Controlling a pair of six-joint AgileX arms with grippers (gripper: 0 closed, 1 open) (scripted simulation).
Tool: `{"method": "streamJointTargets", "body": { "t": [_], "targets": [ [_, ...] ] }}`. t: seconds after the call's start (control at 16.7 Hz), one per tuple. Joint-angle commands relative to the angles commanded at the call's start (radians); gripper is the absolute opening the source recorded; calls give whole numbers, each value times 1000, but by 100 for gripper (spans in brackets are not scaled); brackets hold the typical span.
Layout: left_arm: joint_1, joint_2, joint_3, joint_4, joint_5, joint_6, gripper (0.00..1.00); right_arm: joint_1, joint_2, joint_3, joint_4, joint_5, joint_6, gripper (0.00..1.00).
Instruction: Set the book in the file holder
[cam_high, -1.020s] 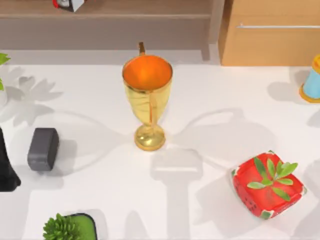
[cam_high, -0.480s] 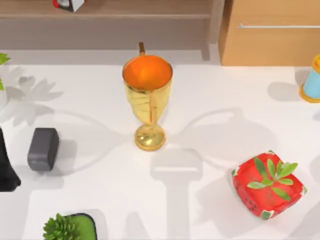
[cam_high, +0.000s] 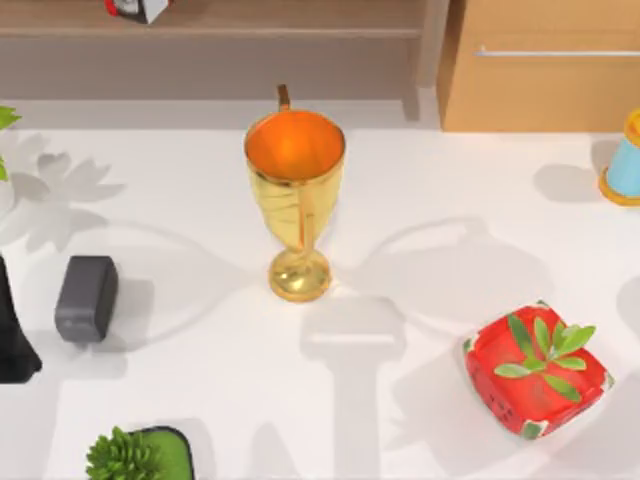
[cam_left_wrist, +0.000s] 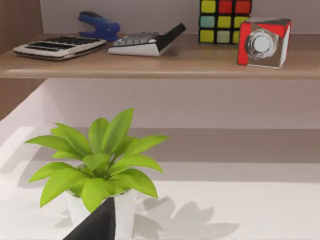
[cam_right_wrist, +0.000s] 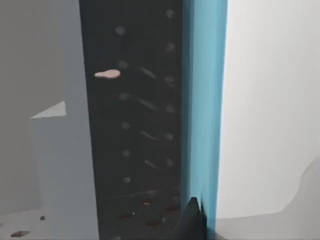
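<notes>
From above, we see a gold cup (cam_high: 296, 205) upright mid-table; right of it and nearer the front lies a red leaf-topped box (cam_high: 536, 368); left of the cup sits a small dark grey block (cam_high: 86, 298). Our left wrist view looks at a potted plant (cam_left_wrist: 98, 167) below a shelf (cam_left_wrist: 160, 62). Our right wrist view shows the book (cam_right_wrist: 205, 105) as a blue strip against a dark perforated panel (cam_right_wrist: 135, 125); we cannot tell how either gripper's fingers stand.
</notes>
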Motion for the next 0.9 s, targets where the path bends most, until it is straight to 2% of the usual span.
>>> {"method": "streamJointTargets", "body": {
  "t": [0.12,0.9],
  "targets": [
    [0,0,0,0,0,0,100,0,0,0,0,0,0,0],
    [0,0,0,0,0,0,100,0,0,0,0,0,0,98]
  ]
}}
